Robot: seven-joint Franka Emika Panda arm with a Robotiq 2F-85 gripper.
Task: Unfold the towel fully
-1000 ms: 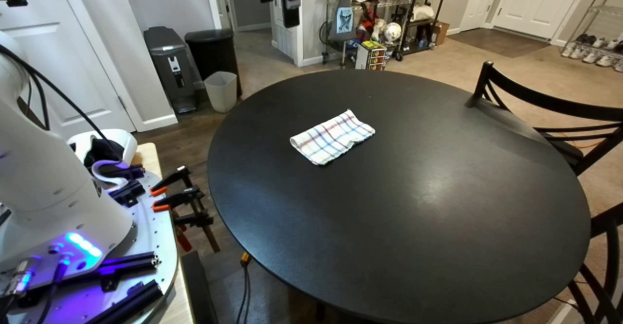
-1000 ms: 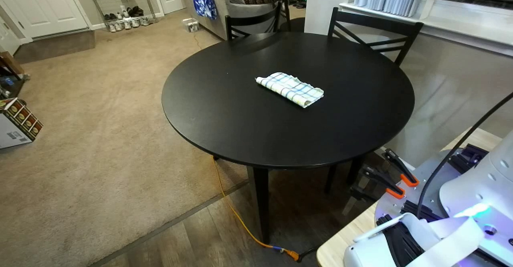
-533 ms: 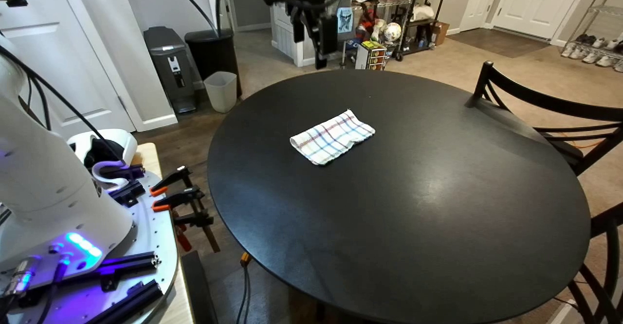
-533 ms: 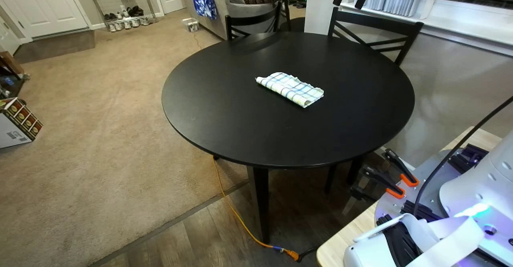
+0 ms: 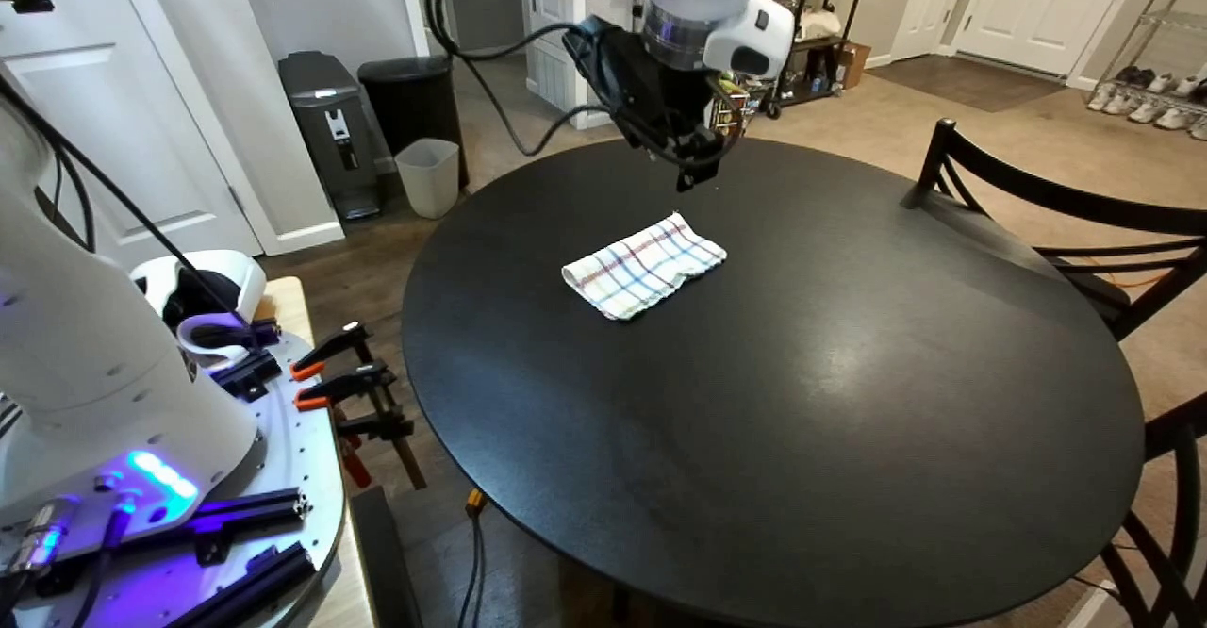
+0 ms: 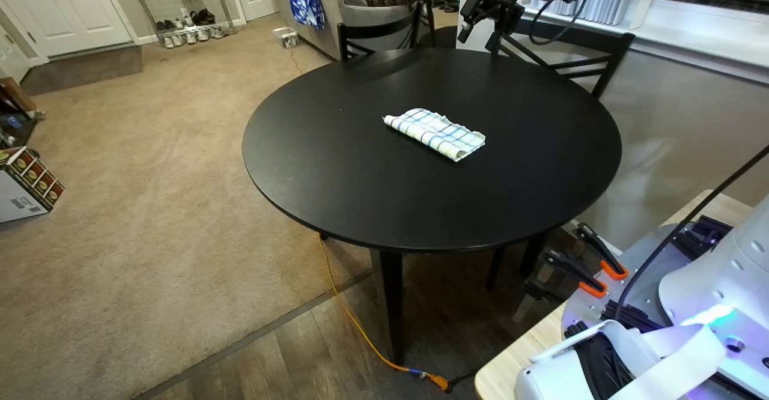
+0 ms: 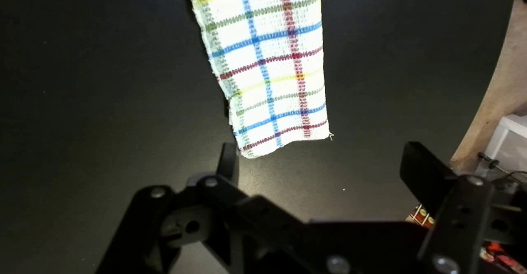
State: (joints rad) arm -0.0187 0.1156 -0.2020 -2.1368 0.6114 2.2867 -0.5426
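Observation:
The towel [image 5: 644, 265] is a white cloth with blue, red, green and yellow stripes. It lies folded into a rectangle on the round black table, also in an exterior view [image 6: 435, 134]. The wrist view shows most of it [image 7: 271, 66], with a loose thread at one corner and its far end cut off. My gripper [image 7: 325, 165] is open and empty, its fingers wide apart. It hangs above the table, beyond the towel in an exterior view [image 5: 698, 173], and apart from it. Both fingers show in an exterior view [image 6: 479, 35].
The round black table [image 5: 801, 439] bears the towel. Black chairs stand at its edge, one [image 5: 1066, 185] to the right and one [image 6: 565, 45] behind the gripper. Clamps [image 5: 349, 378] stick out from the robot's base stand. Cables [image 5: 500, 62] loop from the wrist.
The arm has come down into view and my gripper has lowered over the table, moving right in one exterior picture and left in the other. The towel has not moved.

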